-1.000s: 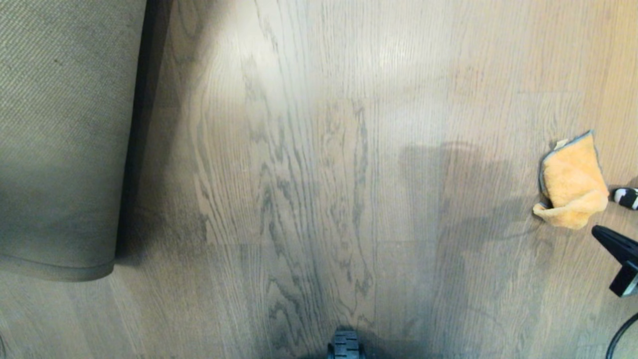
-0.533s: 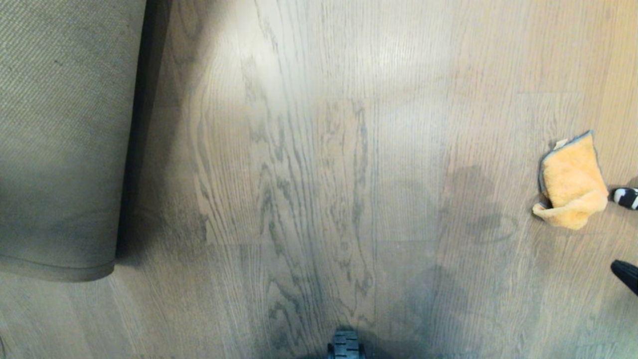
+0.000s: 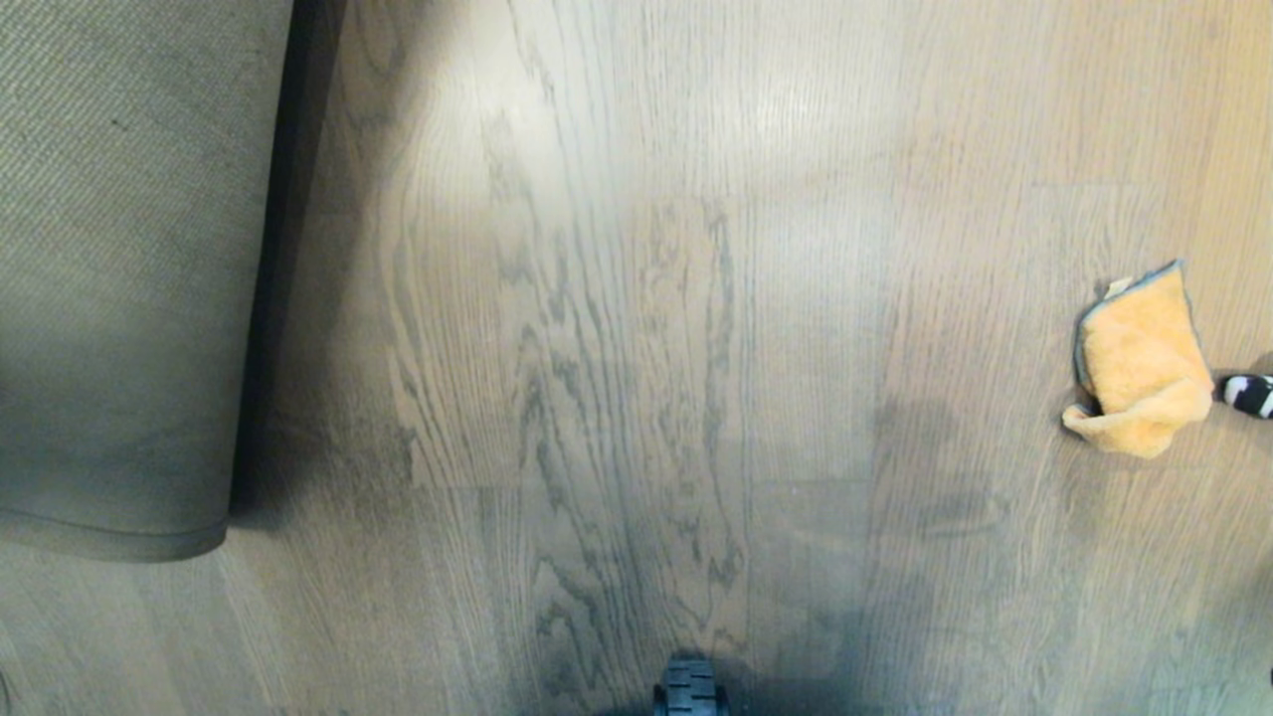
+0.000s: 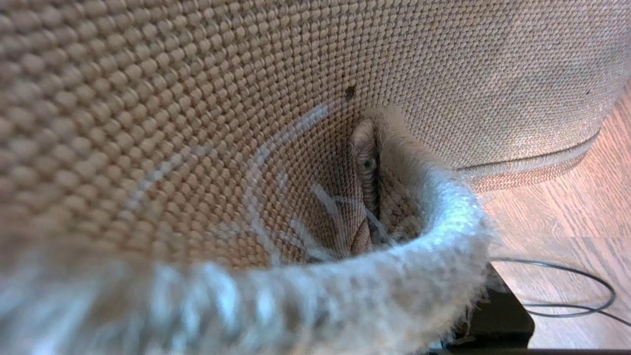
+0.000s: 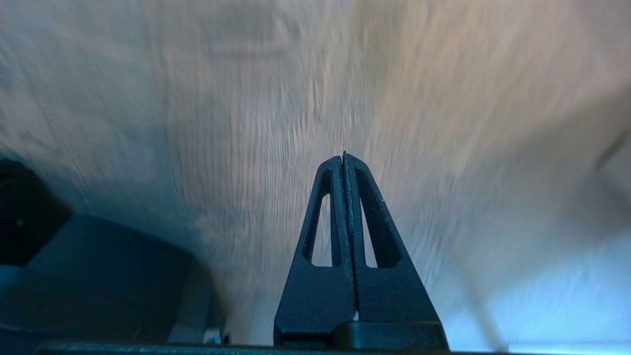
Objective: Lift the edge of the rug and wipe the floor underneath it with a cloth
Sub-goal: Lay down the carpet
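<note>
- Right gripper [image 5: 343, 160]: fingers pressed together, empty, above the bare floor [image 3: 636, 348].
- Left gripper's fingers hidden behind the lifted rug [image 4: 246, 123].
- Cloth [image 3: 1139, 363] lies crumpled on the floor, far right.

Black-and-white striped object [image 3: 1249, 394] at right edge; thin black cable [image 4: 572, 291] looped on planks.

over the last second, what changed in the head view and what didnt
The right gripper, shut and empty, has withdrawn: a second ago it showed at the right edge below the cloth, then slid toward the lower right corner, and is now out of the head view. Its shadow on the floor faded too. The cloth, the folded-back rug and the striped object stayed put.
</note>
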{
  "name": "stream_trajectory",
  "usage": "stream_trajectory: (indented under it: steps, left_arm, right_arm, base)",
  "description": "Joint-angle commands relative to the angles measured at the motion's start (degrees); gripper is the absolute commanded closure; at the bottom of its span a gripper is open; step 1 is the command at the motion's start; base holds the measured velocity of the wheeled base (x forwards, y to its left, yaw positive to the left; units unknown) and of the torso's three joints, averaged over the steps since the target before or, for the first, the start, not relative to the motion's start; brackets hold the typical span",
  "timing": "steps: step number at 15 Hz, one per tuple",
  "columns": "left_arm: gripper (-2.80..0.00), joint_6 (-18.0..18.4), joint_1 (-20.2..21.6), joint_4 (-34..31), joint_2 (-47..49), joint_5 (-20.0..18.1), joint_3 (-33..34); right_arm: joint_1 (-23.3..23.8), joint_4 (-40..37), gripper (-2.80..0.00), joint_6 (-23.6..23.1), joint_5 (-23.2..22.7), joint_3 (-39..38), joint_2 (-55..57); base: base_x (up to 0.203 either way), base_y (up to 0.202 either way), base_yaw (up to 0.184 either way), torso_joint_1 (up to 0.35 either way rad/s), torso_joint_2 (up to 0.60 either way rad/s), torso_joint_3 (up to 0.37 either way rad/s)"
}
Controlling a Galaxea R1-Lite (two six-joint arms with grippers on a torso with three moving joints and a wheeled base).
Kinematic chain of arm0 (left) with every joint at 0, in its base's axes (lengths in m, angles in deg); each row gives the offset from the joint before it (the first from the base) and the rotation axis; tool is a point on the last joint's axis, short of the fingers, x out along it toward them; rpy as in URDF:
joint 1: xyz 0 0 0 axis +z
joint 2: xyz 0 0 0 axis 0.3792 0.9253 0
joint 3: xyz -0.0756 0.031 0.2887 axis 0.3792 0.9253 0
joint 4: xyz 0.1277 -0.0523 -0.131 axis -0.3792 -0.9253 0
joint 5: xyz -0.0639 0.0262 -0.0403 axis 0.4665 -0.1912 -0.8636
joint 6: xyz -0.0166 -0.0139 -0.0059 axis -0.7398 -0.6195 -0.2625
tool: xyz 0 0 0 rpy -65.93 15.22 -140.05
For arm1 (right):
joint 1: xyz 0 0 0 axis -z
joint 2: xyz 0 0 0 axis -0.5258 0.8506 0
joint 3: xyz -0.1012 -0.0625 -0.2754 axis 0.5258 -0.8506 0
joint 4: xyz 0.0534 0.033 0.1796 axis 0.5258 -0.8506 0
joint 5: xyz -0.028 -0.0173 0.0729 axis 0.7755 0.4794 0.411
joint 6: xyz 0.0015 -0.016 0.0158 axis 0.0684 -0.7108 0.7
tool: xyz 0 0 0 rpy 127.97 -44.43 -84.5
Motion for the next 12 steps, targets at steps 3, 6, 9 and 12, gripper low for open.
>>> stream_trajectory:
  steps: [3,6,9,12]
  left_arm:
    - [0.0,0.28,-0.27,0.04,-0.08,-0.15,0.06]
    - [0.0,0.2,-0.35,0.11,0.17,-0.23,0.07]
    - [0.0,0.19,-0.35,0.08,0.26,-0.24,0.12]
    - [0.0,0.19,-0.62,0.11,0.36,-0.24,0.07]
  right_arm:
    - [0.0,-8.93,0.0,2.11,11.33,-0.42,-1.3]
    - [0.0,-12.76,0.0,6.46,11.7,-0.42,-1.29]
    - [0.0,-12.76,0.0,6.97,11.79,-0.42,-1.38]
    - [0.0,-12.76,0.0,6.99,11.79,-0.42,-1.46]
  base:
    - [0.0,0.0,0.0,0.0,0.0,0.0]
    - [0.0,0.0,0.0,0.0,0.0,0.0]
    - [0.0,0.0,0.0,0.0,0.0,0.0]
    - [0.0,0.0,0.0,0.0,0.0,0.0]
